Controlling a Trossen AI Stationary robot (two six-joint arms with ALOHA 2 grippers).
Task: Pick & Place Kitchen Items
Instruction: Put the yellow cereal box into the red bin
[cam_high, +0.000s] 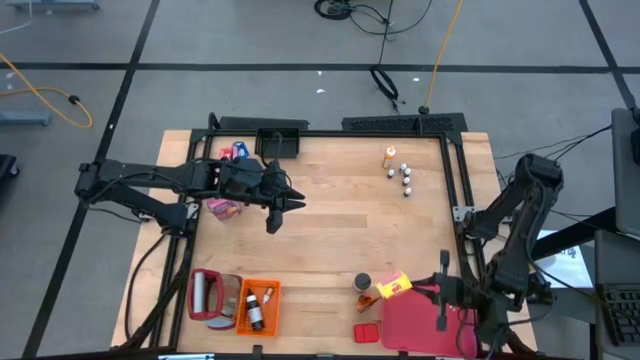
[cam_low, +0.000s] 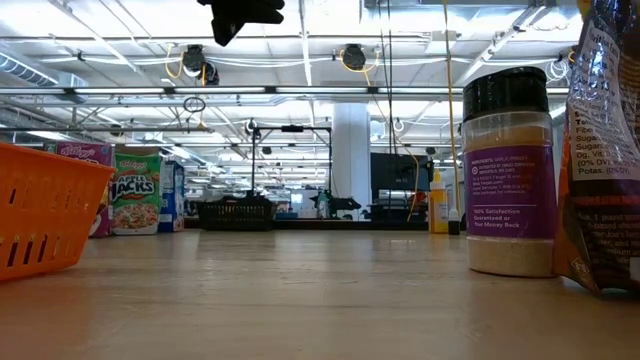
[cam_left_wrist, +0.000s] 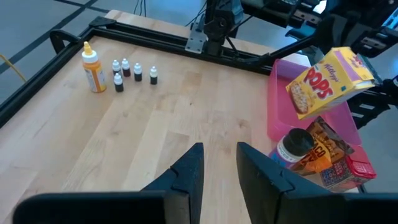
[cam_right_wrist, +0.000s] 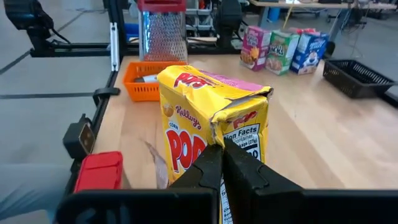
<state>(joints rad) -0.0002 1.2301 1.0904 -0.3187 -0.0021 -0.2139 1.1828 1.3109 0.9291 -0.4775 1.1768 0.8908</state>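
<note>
A pale wooden table (cam_high: 330, 230) framed by black rails sits on a grey workshop floor. At its near right edge the yellow Corn Pops box (cam_high: 394, 286) hangs in the right gripper (cam_high: 441, 291), just over the left rim of the pink tray (cam_high: 420, 325). In the right wrist view the jaws are pinched tight on a crumpled top corner of the box (cam_right_wrist: 214, 134) (only a thin fold of card). That hold looks the main risk: with so little card between the fingers, the box could swing, tear or slip out during a move and fall onto the dark-capped spice jar (cam_high: 362, 283) just left of it, or the small red box (cam_high: 366, 331) nearer still.

Further off, the left gripper (cam_high: 283, 207) hovers over the table's left middle, jaws a narrow gap apart and holding nothing. Cereal boxes (cam_high: 226, 208) lie beneath that arm, and the orange bottle (cam_high: 388, 156) with tiny white-capped bottles (cam_high: 406, 179) stands at the far right. The orange crate (cam_high: 258, 305) sits near left.
</note>
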